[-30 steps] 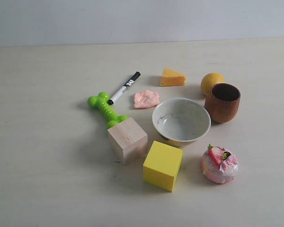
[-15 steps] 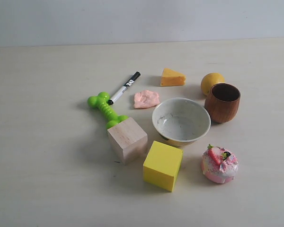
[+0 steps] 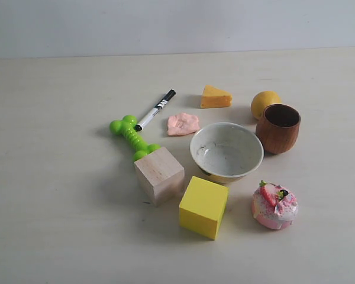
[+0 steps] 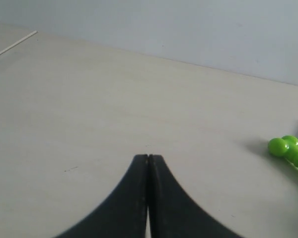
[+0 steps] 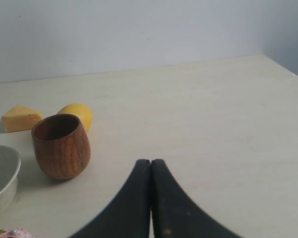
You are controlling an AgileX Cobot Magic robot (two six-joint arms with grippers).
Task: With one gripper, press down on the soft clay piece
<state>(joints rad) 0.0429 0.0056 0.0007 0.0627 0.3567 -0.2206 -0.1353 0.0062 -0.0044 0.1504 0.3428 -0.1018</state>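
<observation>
The soft clay piece [image 3: 183, 123], a flat pale salmon-pink lump, lies on the table between the black marker [image 3: 155, 110] and the bowl [image 3: 226, 151]. Only a sliver of it shows in the right wrist view, and the left wrist view doesn't show it. No arm appears in the exterior view. My left gripper [image 4: 148, 157] is shut with nothing in it, over bare table well away from the green toy [image 4: 288, 150]. My right gripper [image 5: 150, 161] is shut and empty too, standing off to the side of the wooden cup [image 5: 61, 146].
Around the clay are an orange cheese wedge [image 3: 215, 97], a green bone-shaped toy [image 3: 131, 136], a wooden cube [image 3: 159, 175], a yellow cube [image 3: 203, 206], a wooden cup [image 3: 278, 128], a yellow lemon [image 3: 264, 102] and a pink cupcake [image 3: 274, 205].
</observation>
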